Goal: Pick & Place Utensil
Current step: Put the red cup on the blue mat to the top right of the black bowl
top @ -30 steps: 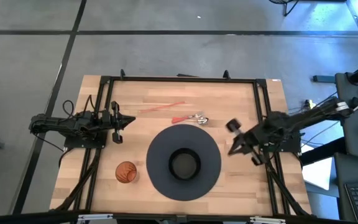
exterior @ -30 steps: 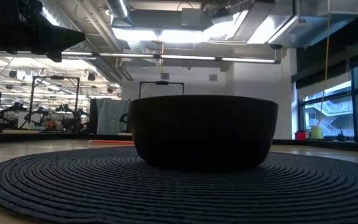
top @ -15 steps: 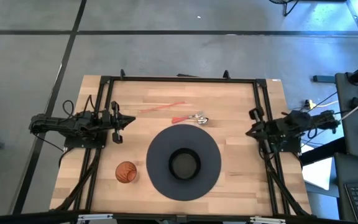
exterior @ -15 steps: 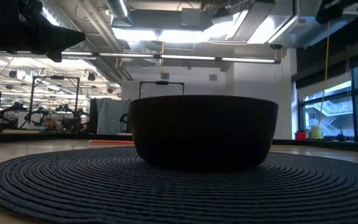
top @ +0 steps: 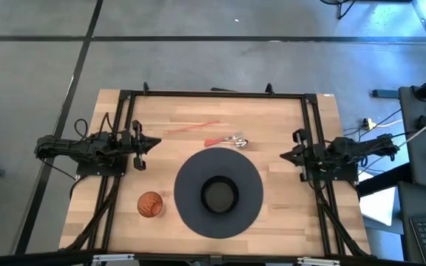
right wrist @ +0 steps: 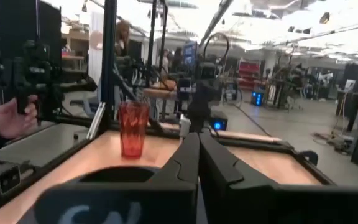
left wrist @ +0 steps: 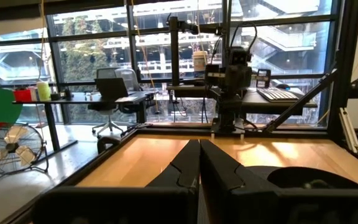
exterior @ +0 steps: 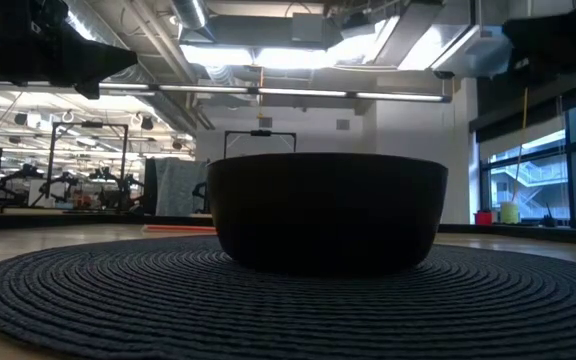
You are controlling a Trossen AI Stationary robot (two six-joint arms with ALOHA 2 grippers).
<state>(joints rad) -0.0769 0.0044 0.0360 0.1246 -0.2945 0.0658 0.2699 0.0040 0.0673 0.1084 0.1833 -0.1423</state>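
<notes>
High view first: the right gripper [top: 285,156] has pulled back off the table's middle and now sits folded at the right edge, level with the left gripper [top: 151,142] parked on the opposite side. Both wrist views show each pair of fingers pressed together, nothing between them. A second ago that right arm was out over the wood near the round woven placemat [top: 218,193]; now it is home. The spoon [top: 228,139] lies on the bare table just beyond the mat's far rim, a red straw-like stick [top: 192,126] further back, and the black bowl [top: 219,194] sits centred on the mat, a red cup [top: 149,204] to its left. My read: the utensil is not in the bowl, so the pick has yet to happen
</notes>
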